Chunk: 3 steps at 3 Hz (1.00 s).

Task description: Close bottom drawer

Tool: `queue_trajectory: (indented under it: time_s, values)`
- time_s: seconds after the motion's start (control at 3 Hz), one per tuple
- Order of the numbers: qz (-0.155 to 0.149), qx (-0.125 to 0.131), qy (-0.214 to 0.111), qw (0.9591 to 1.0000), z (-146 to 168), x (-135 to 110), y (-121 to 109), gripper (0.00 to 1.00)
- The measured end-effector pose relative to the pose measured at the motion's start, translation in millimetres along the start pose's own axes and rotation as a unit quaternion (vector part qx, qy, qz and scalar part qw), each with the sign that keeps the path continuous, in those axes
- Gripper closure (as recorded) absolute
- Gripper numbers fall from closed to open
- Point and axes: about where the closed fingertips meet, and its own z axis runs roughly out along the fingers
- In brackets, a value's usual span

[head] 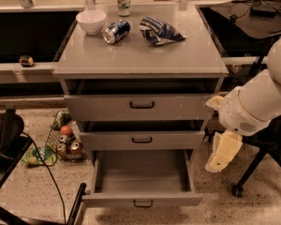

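Bottom drawer (143,175) is pulled well out at the foot of the grey cabinet (140,107), with the pincer off to its right.
I see the pincer (222,151) hanging beside the cabinet's right flank, clear of the drawer; it is open. A black bar (77,203) lies just beside the drawer's front left corner, and a wire basket (63,142) of cans sits on the floor near its left side. The bench (140,55) carries a white bowl (91,21), two cans and a crumpled bag (159,31).

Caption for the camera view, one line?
Cream gripper hangs right of the grey cabinet's pulled-out bottom drawer, not touching it.
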Motion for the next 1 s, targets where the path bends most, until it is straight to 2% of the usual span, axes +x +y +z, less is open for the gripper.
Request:
queue_trajectory:
  time_s: [0.33, 0.67, 1.0]
  values:
    - [0.002, 0.005, 0.002, 1.0000, 10, 4, 0, 0.00]
    - [-0.019, -0.011, -0.016, 0.9996, 61, 15, 8, 0.00]
    - [-0.042, -0.028, -0.047, 0.9976, 127, 26, 21, 0.00]
